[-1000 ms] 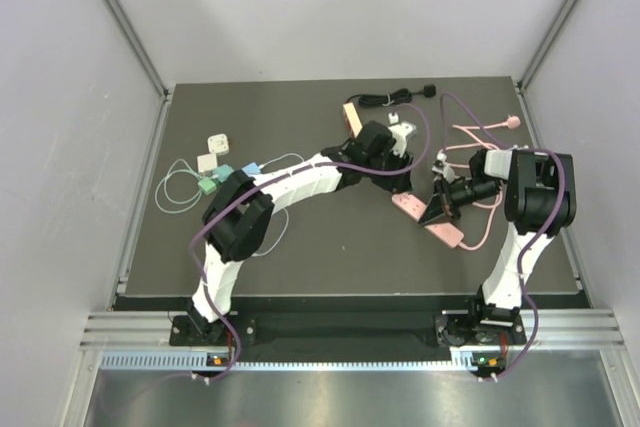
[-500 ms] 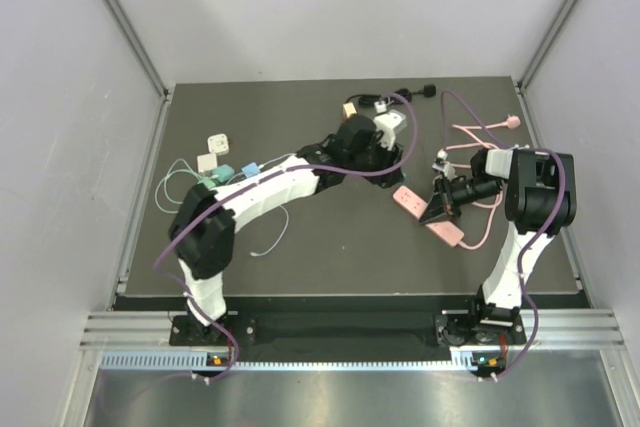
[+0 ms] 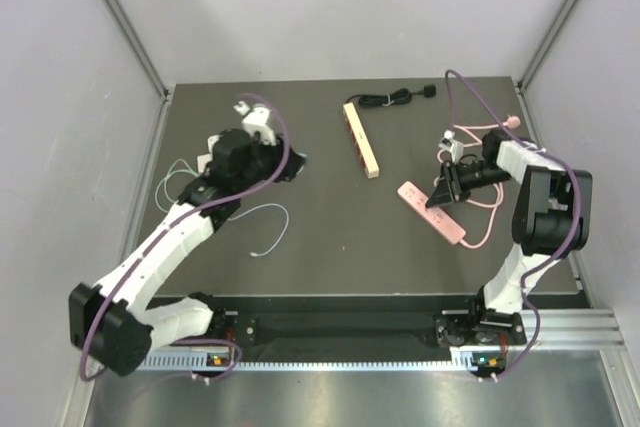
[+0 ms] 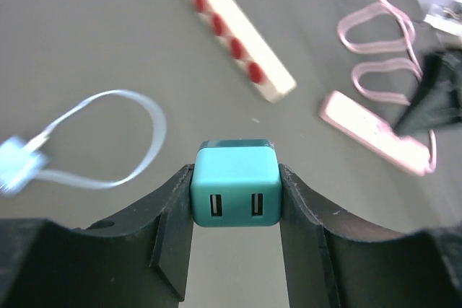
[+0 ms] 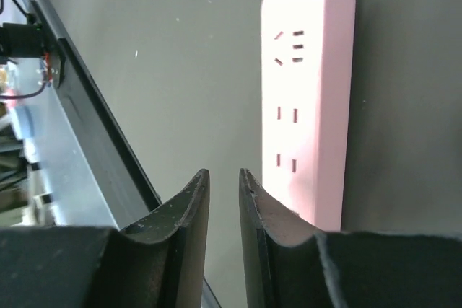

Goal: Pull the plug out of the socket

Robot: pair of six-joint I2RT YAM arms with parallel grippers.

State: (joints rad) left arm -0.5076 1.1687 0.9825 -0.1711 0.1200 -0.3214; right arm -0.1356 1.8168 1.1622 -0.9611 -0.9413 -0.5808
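We see the left gripper (image 4: pixel 235 177) clamped on the teal plug (image 4: pixel 235 194). The plug's two-slot face is turned back toward the wrist, and its body points forward past the fingertips. It is held apart from the beige socket strip (image 4: pixel 232 32), which lies ahead and slightly right, its long axis slanting away. Our right gripper (image 5: pixel 222 178) is narrowed to a slit around nothing. The pink strip (image 5: pixel 307 99) lies just beside its fingers, lengthwise along them.

teal plug (image 4: pixel 234 185): smooth matt plastic | pink socket strip (image 5: pixel 309 99): smooth plastic (slight sheen) | table (image 5: pixel 180 55) beneath that strip: matt
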